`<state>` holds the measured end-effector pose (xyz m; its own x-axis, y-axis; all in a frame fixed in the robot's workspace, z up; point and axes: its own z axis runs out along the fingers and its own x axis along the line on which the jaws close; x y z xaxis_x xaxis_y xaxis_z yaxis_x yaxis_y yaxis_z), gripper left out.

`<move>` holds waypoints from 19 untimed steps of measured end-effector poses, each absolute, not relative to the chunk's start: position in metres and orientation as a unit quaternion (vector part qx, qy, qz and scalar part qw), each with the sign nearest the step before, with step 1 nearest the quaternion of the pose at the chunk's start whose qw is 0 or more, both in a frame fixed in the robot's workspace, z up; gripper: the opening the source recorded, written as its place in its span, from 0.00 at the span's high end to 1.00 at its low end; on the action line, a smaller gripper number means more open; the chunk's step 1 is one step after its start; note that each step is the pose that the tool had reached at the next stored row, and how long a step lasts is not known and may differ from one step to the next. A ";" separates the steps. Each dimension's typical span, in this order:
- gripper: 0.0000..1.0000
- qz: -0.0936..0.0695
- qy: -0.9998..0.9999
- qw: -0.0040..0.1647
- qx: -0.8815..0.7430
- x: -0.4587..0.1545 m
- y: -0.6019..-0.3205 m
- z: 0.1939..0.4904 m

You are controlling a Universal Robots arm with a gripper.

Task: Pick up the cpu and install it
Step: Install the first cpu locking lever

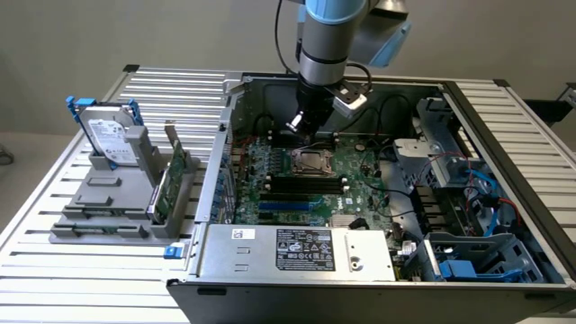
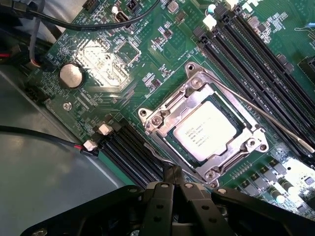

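Claw [image 2: 173,173] fingers are seen pinched fully together with nothing held between them, parked just above the motherboard [image 2: 123,64] right beside the socket. The cpu [image 2: 206,132] is already seated flat in the socket frame [image 2: 170,110], silvery top facing up, with the thin retention lever [image 2: 266,115] angled off to one side. In the exterior view the arm [image 1: 324,47] is reaching down into the open computer case [image 1: 297,260], which is sat on the slatted worktop [image 1: 81,270]. A hard drive [image 1: 112,140] is propped in a grey holder on the exterior view's left.
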<state>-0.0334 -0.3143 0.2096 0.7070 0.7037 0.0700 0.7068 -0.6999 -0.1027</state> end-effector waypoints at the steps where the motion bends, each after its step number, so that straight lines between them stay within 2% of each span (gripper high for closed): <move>1: 0.89 -0.013 -0.383 0.061 -0.922 -0.033 -0.314 0.209; 19: 0.89 -0.014 -0.382 0.063 -0.922 -0.027 -0.317 0.207</move>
<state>-0.0270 -0.3172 0.2069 0.7084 0.7019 0.0739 0.7055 -0.7008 -0.1059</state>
